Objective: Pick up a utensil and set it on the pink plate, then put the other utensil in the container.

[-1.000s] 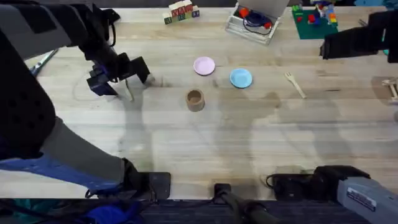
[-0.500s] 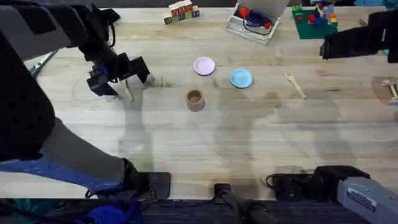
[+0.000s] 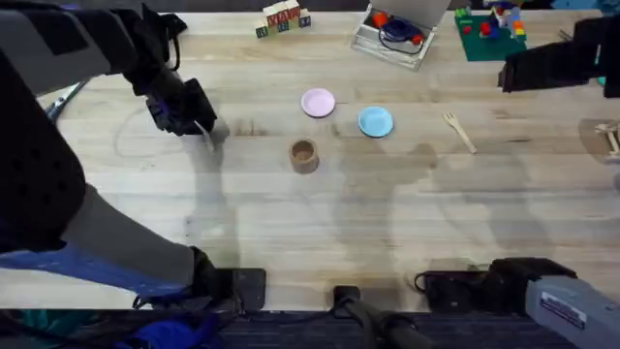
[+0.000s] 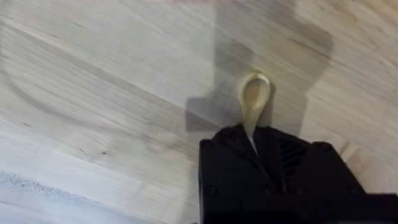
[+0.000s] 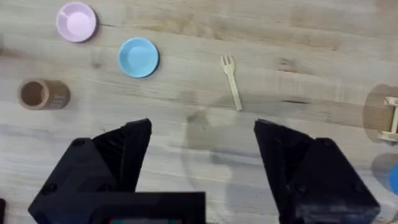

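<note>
My left gripper (image 3: 205,126) is down at the table's left side, shut on the handle of the pale wooden spoon (image 4: 254,99). The spoon's rounded bowl sticks out past the black fingers (image 4: 230,149), just above the tabletop. The pink plate (image 3: 318,103) lies bare near the middle, with the brown cylindrical container (image 3: 304,155) just in front of it. The wooden fork (image 3: 459,132) lies flat on the table to the right. My right gripper (image 5: 202,134) hangs open high over the right side, with the fork (image 5: 231,81), the pink plate (image 5: 76,21) and the container (image 5: 43,94) below it.
A light blue plate (image 3: 376,121) sits right of the pink one. Along the far edge stand wooden blocks (image 3: 283,17), a clear box (image 3: 392,34) and a green toy board (image 3: 489,29). A small wooden piece (image 3: 610,136) lies at the right edge.
The left gripper has stayed in place and shut on the spoon, which lay between its open fingers before. The right arm has not moved.
</note>
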